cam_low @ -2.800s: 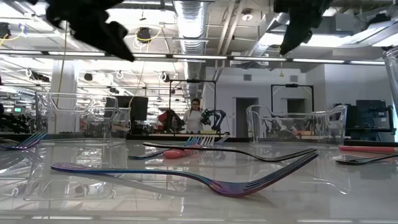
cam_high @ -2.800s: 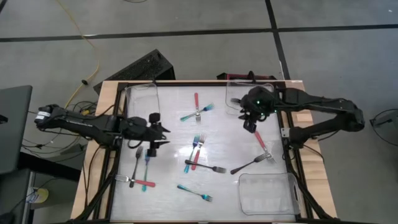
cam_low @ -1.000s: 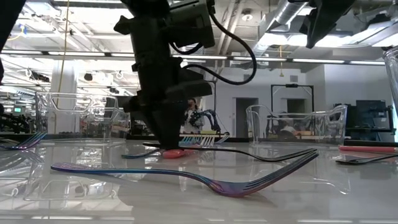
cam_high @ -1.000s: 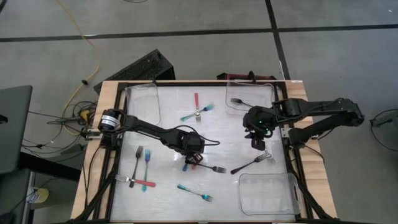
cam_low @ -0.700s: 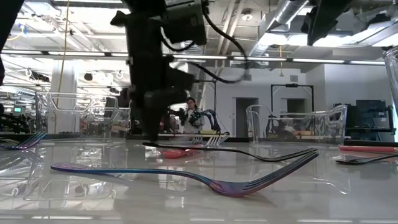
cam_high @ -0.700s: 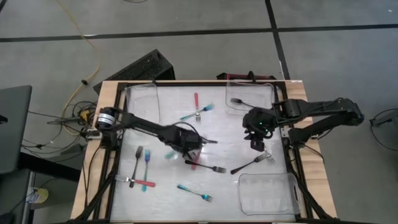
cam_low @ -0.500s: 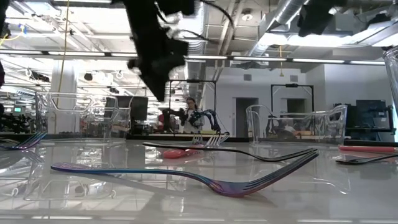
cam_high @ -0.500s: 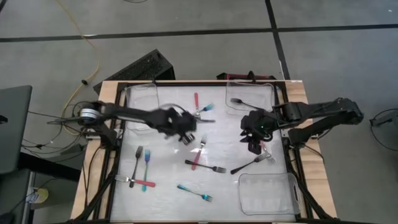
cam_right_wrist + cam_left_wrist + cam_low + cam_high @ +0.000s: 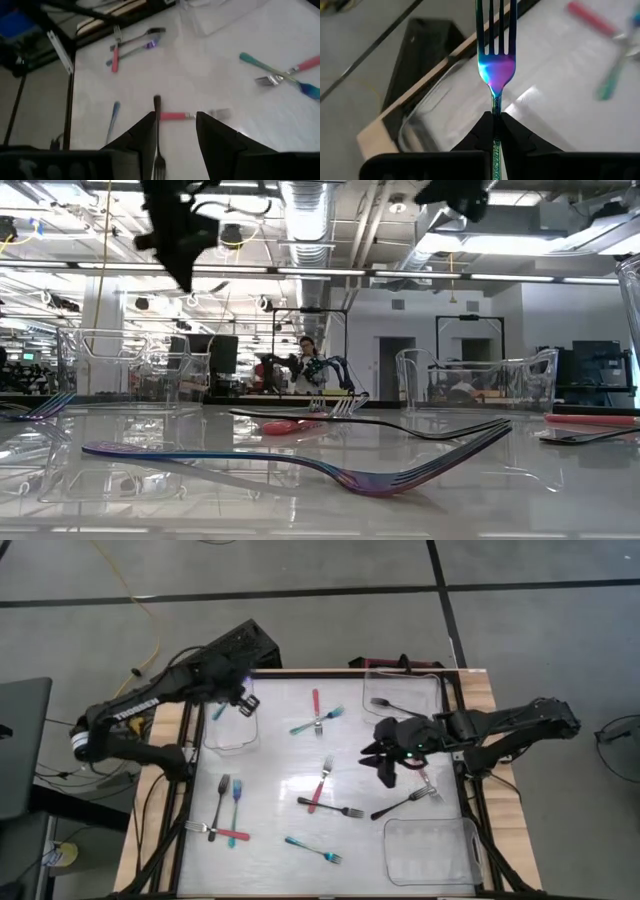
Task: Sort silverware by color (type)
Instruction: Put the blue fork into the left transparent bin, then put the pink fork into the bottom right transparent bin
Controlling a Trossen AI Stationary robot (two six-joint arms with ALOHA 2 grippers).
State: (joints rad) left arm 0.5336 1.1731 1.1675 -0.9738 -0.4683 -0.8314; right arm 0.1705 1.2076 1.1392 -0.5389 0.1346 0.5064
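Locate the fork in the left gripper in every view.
High: iridescent fork, upper left, over the clear tray.
Low: cannot make it out; left gripper at top left.
Left wrist: picture's centre.
Right wrist: not in it.
Landmark: that tray.

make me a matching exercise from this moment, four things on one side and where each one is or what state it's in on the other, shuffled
Things:
1. left gripper
2. right gripper
3. black fork
4. near right tray

Places or states:
A. lies in the far right tray
B. holds no fork
C. open, hanging over the table's middle
D. shut on a blue-purple fork, over the far left tray

Pairs: 1-D, 2-C, 3-A, 4-B
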